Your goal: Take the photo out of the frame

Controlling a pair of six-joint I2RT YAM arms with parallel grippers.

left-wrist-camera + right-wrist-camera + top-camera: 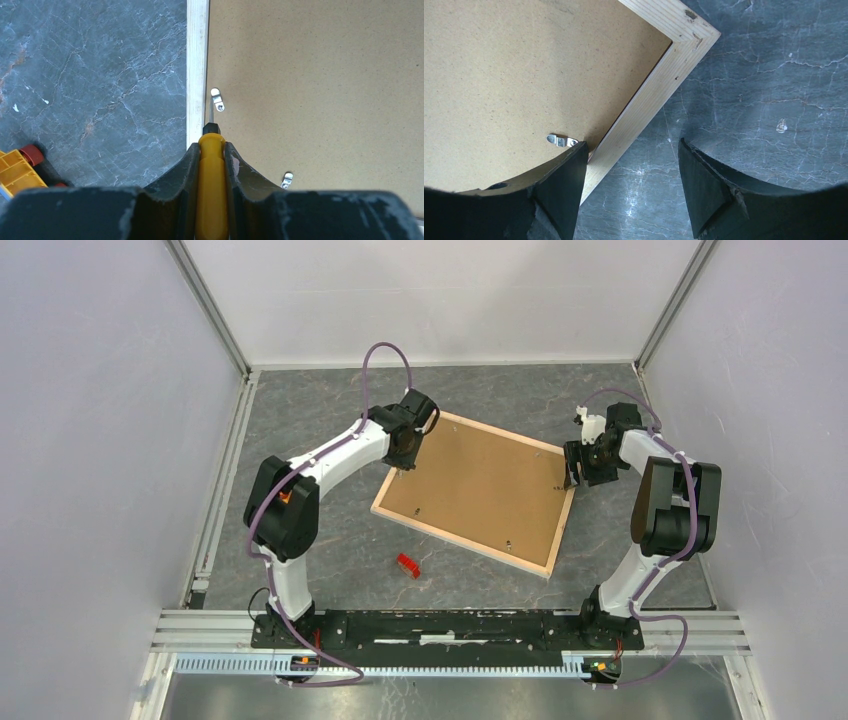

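Starting at the near edge of the counter [330,550], the two arm bases sit bolted to a black rail [430,625]. A little beyond it a small red object [407,565] lies loose on the grey marbled surface, just short of the frame's near side. The left wrist view also shows a yellow and red item [17,170] on the counter, off to the left of the frame.

The frame [460,543] lies flat and face down in the middle of the counter, pale wood edges up. Its long sides run left to right, slanting nearer the arms toward the right. A plain brown backing board [480,485] fills it and covers the photo, which is hidden from all three views. Small metal clips [217,99] sit on the board along the frame's rails.

At the left rail, the left claw [211,147] is clamped on a yellow-handled screwdriver [212,170], whose shaft points at the board just inside the wood, beside one clip.

About level with the left claw, at the right rail near the far right corner, the right claw [631,147] hangs with jaws spread and grips nothing. One finger is over the rail's inner edge next to another clip [561,140]; the other finger is over bare counter.
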